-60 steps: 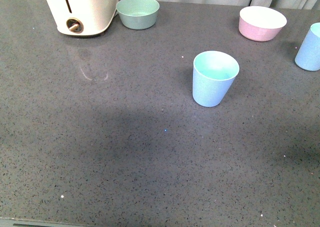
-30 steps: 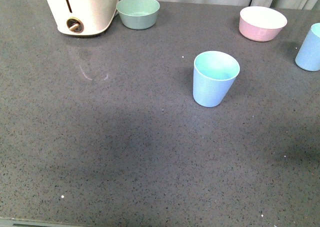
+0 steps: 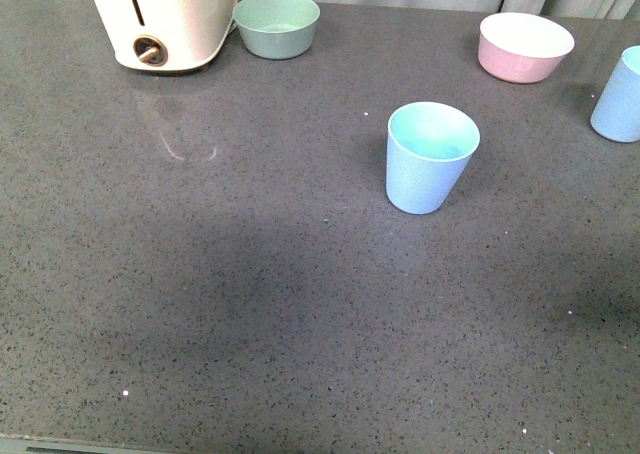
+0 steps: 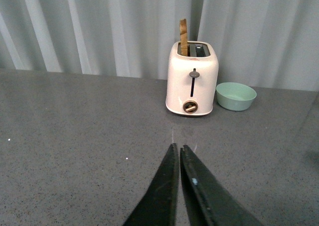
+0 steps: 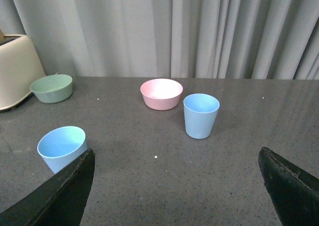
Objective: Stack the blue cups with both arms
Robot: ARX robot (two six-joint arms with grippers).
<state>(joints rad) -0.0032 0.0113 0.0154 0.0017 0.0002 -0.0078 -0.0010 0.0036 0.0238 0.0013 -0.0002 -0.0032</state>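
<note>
1. Standing upright near the middle of the grey table (image 3: pixel 200 304), the first blue cup (image 3: pixel 432 159) is touched by nothing.
2. The second blue cup (image 3: pixel 618 96) stands upright at the right edge of the front view, near the pink bowl (image 3: pixel 525 46).
3. Left hand (image 4: pixel 179 149): fingers slightly apart, holding nothing, pointing toward the toaster (image 4: pixel 192 79).
4. Right hand (image 5: pixel 175 154): spread wide, empty, both cups ahead of it.

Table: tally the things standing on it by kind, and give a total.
Cups: 2
Bowls: 2
Toaster: 1
Total: 5
</note>
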